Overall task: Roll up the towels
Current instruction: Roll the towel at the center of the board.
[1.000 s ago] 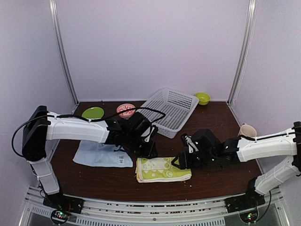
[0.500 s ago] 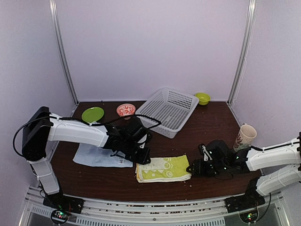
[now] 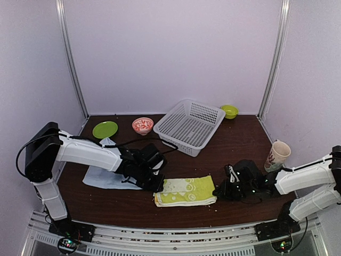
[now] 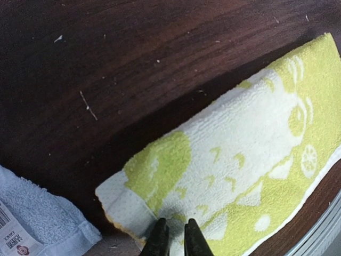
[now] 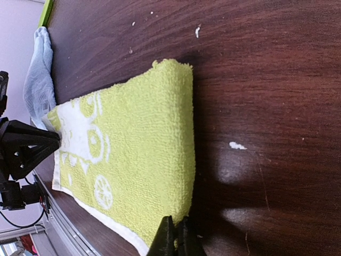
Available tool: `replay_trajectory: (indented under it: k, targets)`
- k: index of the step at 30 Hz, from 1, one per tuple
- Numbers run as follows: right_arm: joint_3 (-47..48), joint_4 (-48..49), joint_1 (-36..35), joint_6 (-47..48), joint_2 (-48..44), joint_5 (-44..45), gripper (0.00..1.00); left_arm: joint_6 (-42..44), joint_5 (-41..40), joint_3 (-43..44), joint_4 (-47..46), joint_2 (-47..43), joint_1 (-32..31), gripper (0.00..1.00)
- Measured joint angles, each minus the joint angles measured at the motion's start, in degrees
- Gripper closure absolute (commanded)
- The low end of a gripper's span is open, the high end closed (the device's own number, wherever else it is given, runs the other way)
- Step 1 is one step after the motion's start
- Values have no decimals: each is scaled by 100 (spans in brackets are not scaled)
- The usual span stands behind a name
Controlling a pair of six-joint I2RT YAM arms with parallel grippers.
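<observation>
The lime-green towel (image 3: 185, 191) lies folded into a flat strip near the table's front edge. In the left wrist view its white cartoon print (image 4: 240, 138) faces up. My left gripper (image 3: 158, 185) is down on its left end, its jaws (image 4: 176, 237) nearly together and still closing on the cloth near the corner. My right gripper (image 3: 218, 192) sits low at the right end, shut (image 5: 177, 234) against the folded edge (image 5: 184, 133); I cannot tell if any cloth is caught. The pale blue towel (image 3: 104, 177) lies spread flat left of the left gripper, its labelled corner (image 4: 37, 221) just beside the green one.
A white mesh basket (image 3: 166, 129) stands tilted at the back centre. A green plate (image 3: 105, 128) and a red bowl (image 3: 142, 125) are at the back left, a small green bowl (image 3: 229, 111) at the back right, and a paper cup (image 3: 278, 153) near the right edge.
The right arm drew back off the towel to its right end and its jaws went from open to shut. The left arm came forward and down onto the towel's left end.
</observation>
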State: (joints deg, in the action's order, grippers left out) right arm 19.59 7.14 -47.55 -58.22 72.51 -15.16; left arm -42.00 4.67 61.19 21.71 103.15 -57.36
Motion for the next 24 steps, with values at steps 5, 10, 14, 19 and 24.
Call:
replay_trajectory:
  k: [5, 10, 14, 19, 24]
  targets:
    - [131, -160, 11, 129, -37, -4, 100, 17, 2, -61, -22, 0, 0, 96]
    - [476, -374, 13, 306, -101, -7, 100, -9, 20, -179, -138, 2, 0, 100]
    - [776, -501, -2, 470, -96, -31, 100, -87, 63, -260, -319, 2, 0, 100]
    - [1176, -555, -146, 625, 192, -81, 100, -146, 92, -293, -417, 2, -2, 100]
    - [1521, -555, -457, 750, 772, -229, 100, -192, 120, -326, -494, 2, -2, 100]
